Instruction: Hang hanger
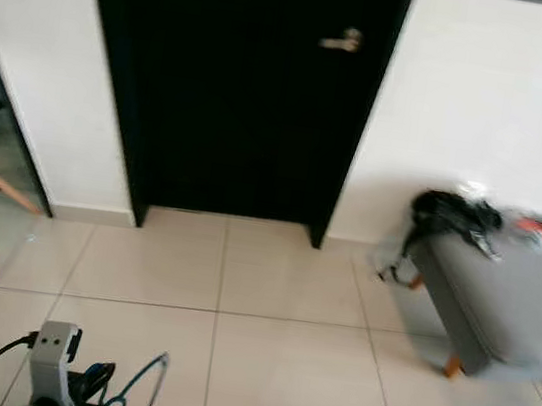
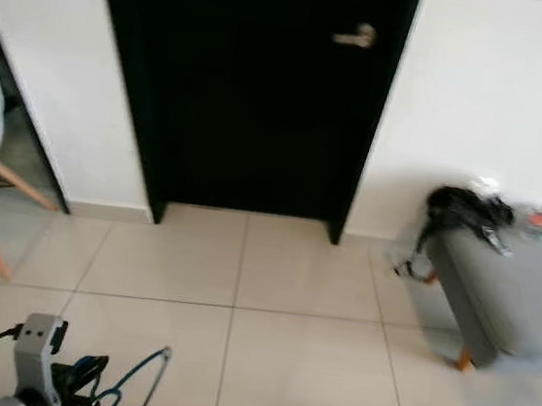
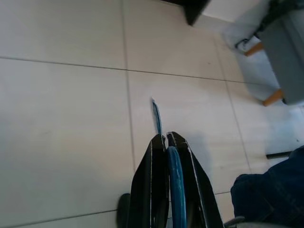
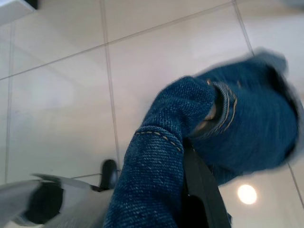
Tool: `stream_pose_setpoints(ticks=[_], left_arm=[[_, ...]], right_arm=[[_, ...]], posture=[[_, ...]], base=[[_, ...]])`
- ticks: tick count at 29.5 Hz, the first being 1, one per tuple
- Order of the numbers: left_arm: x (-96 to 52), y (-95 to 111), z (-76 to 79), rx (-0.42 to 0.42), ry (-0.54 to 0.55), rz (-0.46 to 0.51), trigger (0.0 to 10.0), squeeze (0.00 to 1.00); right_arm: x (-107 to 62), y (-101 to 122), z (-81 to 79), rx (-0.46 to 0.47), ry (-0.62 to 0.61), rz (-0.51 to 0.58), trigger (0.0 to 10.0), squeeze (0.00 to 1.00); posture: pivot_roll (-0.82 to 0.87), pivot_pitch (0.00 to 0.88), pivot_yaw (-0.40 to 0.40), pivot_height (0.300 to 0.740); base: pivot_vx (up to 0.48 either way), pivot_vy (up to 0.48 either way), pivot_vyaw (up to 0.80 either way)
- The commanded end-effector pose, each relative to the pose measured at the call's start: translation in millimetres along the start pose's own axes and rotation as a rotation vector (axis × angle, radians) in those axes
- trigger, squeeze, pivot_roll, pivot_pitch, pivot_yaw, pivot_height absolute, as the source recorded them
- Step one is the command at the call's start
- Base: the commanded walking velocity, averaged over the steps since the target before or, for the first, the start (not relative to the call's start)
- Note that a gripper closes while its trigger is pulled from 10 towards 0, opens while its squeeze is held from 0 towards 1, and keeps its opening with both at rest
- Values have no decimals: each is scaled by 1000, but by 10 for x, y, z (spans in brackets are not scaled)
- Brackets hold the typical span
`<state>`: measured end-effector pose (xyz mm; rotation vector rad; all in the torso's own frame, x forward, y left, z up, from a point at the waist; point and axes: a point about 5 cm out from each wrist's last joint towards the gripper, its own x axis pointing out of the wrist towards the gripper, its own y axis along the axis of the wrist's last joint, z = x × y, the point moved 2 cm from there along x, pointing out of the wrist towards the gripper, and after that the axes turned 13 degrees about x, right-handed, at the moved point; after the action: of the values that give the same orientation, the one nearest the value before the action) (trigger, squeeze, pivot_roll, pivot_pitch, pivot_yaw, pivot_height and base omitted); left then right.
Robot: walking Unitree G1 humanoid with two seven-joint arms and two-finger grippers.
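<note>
Left arm low at the left of the head view, silver wrist block up, left gripper (image 1: pixel 94 385) just ahead of it. In the left wrist view, both black fingers (image 3: pixel 151 190) pressed together, pinching the blue hanger (image 3: pixel 175 183) wire between them, pointed mostly forward and somewhat down. Right gripper (image 4: pixel 190 156) low at the right, one black finger (image 4: pixel 202 190) visible, clamped onto blue denim jeans (image 4: pixel 156 180) that wrapped over and hid most of it.
</note>
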<state>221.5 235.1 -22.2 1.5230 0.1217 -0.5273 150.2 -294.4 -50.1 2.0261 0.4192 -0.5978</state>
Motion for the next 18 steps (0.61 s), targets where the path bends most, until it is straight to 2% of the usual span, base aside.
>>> stream_pose_setpoints(ticks=[1,18], left_arm=[[-22,-32,23,-13,-11,-11,10000,0],[-40,-18,-10,-12,-18,-24,10000,0]], right_arm=[[-56,38,38,12,-2,23,10000,0],[-59,30,-13,10,9,19,10000,0]], posture=[[9,67,-59,740],[1,73,-50,740]], base=[[0,0,763],[0,0,763]])
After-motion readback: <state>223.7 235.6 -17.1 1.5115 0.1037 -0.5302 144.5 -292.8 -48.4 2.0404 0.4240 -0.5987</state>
